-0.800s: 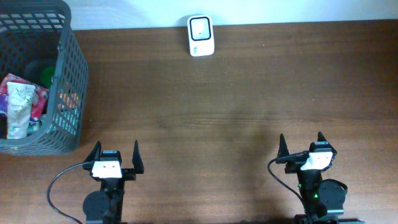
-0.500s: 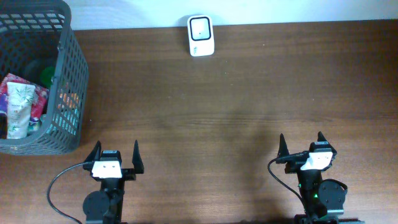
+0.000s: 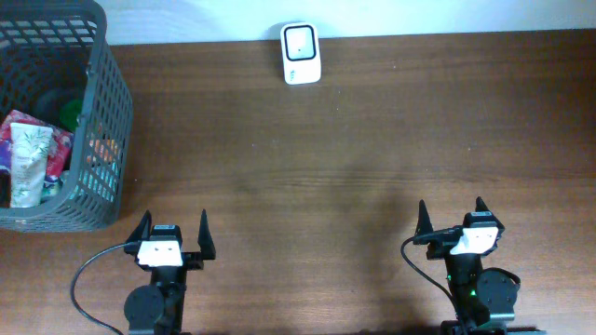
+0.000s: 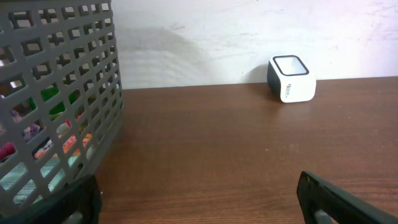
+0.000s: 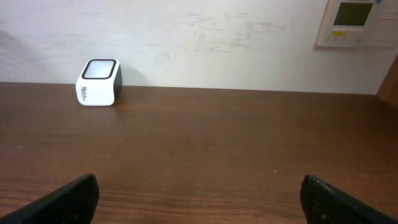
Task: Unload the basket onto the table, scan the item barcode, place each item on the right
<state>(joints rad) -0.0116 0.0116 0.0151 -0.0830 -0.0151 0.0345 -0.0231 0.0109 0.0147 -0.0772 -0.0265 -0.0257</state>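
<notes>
Scene unchanged from earlier frames. I see left tool (image 3: 174,219) at 7 o'clock, right tool (image 3: 451,207) at 5, both low, pointing toward 12, jaws wide, empty. Basket (image 3: 104,121) at 9 holds items (image 3: 28,160); scanner (image 3: 301,54) at 12.

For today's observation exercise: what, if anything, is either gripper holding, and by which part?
Nothing. The left gripper and right gripper both stand open and empty.
</notes>
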